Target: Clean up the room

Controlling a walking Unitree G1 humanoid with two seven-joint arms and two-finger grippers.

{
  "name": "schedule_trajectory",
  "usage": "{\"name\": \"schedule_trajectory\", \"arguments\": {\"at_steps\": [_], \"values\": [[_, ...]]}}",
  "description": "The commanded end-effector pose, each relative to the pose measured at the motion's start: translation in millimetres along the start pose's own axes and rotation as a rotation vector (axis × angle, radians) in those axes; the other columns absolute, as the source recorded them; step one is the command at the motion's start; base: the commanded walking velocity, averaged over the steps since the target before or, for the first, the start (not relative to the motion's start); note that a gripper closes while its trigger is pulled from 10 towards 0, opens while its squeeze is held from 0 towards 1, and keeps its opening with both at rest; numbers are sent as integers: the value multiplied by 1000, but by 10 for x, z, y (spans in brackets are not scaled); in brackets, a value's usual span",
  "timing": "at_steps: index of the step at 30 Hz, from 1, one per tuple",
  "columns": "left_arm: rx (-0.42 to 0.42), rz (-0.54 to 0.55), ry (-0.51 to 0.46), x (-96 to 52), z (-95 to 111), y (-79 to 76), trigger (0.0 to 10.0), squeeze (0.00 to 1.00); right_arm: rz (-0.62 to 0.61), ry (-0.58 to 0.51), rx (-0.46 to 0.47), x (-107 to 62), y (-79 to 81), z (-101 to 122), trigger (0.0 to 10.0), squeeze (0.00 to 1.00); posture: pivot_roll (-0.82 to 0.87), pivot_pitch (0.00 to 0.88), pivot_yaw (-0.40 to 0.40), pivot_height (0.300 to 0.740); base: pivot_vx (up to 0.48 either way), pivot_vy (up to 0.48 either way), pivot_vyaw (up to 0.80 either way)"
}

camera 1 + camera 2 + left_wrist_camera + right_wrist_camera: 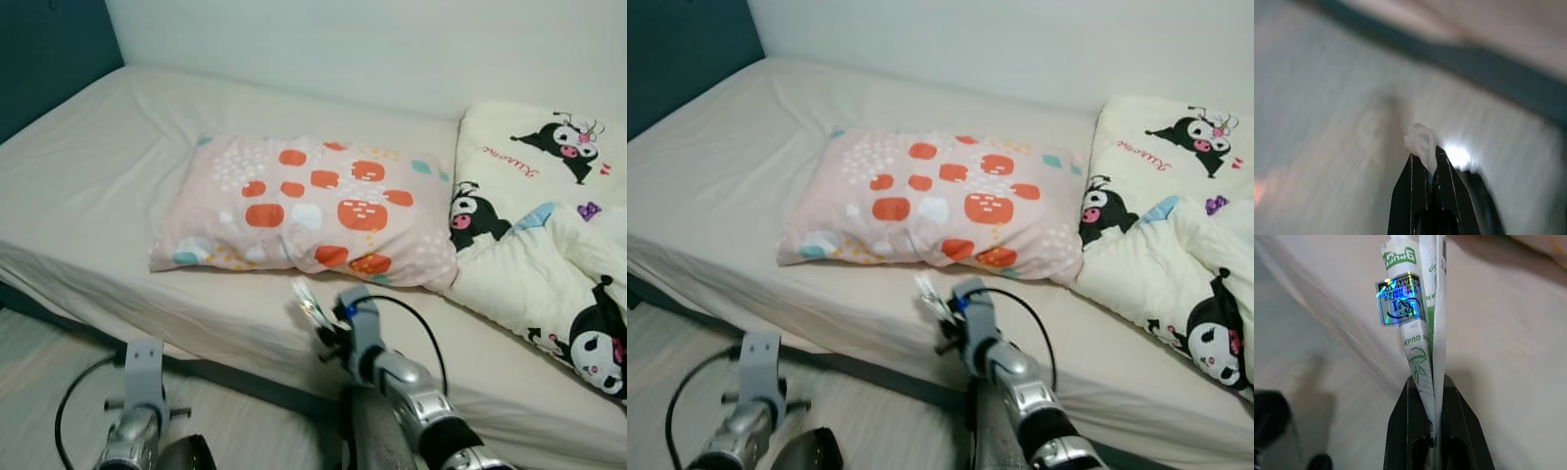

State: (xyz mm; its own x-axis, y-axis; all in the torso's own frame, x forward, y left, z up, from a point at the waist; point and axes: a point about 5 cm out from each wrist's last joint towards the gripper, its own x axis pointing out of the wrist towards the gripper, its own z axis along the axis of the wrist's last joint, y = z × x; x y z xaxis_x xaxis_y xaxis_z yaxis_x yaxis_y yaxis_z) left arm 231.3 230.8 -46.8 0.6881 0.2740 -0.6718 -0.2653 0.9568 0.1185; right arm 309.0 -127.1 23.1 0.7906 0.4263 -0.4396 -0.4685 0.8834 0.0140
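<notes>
right gripper (1434, 396) jaws grip a green-printed wrapper (1418, 328) beside the bed (98, 186); left gripper (1431, 169) jaws pinch a white wad (1420, 142).

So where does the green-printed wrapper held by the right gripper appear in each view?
Left eye view: wrapper, low centre, above the right gripper, before the pillow.
Right eye view: wrapper, low centre, before the same pillow.
Right wrist view: wrapper rising from between the fingers.
Shared landmark: the pillow.

The bed (118, 176) carried a spotted pillow (313, 211) in the middle and a cartoon-printed quilt (549, 245) at right.
</notes>
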Motion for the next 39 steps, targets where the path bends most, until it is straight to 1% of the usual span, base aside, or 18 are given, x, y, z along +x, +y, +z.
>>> {"name": "schedule_trajectory", "arguments": {"at_steps": [1, 2, 4, 5, 6, 8, 9, 10, 11, 14, 22, 23, 27, 29, 31, 34, 38, 39], "values": [[28, -7, 100, -55, -270, -4, 10000, 0, -25, 49, -5, -31, 6, -145, 0, 0, -107, 70, -24, 587, 0, 0, 0], [42, -6, 132, -85, -383, 22, 10000, 0, -37, 58, 6, -44, -4, -184, 0, 0, -109, 70, -23, 592, 0, 0, 0], [42, -6, 132, -85, -383, 22, 10000, 0, -37, 58, 6, -44, -4, -184, 0, 0, -109, 70, -23, 592, 0, 0, 0], [61, -3, 170, -125, -513, 61, 10000, 0, -45, 65, 15, -53, -8, -217, 0, 0, -110, 68, -24, 597, 0, 0, 0], [61, -3, 170, -125, -513, 61, 10000, 0, -45, 65, 15, -53, -8, -217, 0, 0, -110, 68, -24, 597, 0, 0, 0], [116, -3, 237, -213, -752, 144, 10000, 0, -47, 78, 27, -58, 16, -276, 0, 0, -100, 66, -32, 607, 0, 0, 0], [116, -3, 237, -213, -752, 144, 10000, 0, -47, 78, 27, -58, 16, -276, 0, 0, -100, 66, -32, 607, 0, 0, 0], [139, -2, 262, -249, -838, 182, 10000, 0, -42, 83, 27, -54, 36, -293, 0, 0, -97, 65, -36, 612, 0, 0, 0], [139, -2, 262, -249, -838, 182, 10000, 0, -42, 83, 27, -54, 36, -293, 0, 0, -97, 65, -36, 612, 0, 0, 0], [185, -6, 291, -292, -933, 225, 10000, 0, -26, 92, 15, -40, 70, -303, 0, 0, -92, 61, -40, 627, 0, 0, 0], [191, -21, 286, -276, -902, 186, 10000, 0, -5, 102, -10, -23, 106, -307, 0, 0, -89, 59, -44, 652, 0, 0, 0], [196, -35, 281, -258, -865, 146, 10000, 0, -5, 101, -9, -22, 109, -308, 0, 0, -91, 60, -42, 662, -480, 0, 0], [208, -49, 254, -237, -811, 107, 10000, 0, -5, 99, -8, -19, 112, -309, 0, 0, -93, 63, -40, 672, -396, 0, 0], [233, -69, 236, -222, -771, 68, 10000, 0, -10, 94, -1, -18, 113, -310, 0, 0, -95, 66, -34, 687, 0, 0, 0], [239, -72, 233, -220, -766, 63, 10000, 0, -12, 92, 2, -18, 112, -309, 0, 0, -95, 67, -33, 692, 0, 0, 0], [245, -72, 231, -219, -762, 57, 10000, 0, -24, 88, 11, -24, 90, -309, 0, 0, -97, 69, -31, 702, 0, 0, 0], [249, -72, 224, -221, -763, 49, 10000, 0, -75, 96, 26, -65, -18, -334, 0, 0, -95, 75, -33, 722, 0, 0, 0], [249, -72, 224, -221, -763, 49, 10000, 0, -75, 96, 26, -65, -18, -334, 0, 0, -95, 75, -33, 722, 0, 0, 0]]}}
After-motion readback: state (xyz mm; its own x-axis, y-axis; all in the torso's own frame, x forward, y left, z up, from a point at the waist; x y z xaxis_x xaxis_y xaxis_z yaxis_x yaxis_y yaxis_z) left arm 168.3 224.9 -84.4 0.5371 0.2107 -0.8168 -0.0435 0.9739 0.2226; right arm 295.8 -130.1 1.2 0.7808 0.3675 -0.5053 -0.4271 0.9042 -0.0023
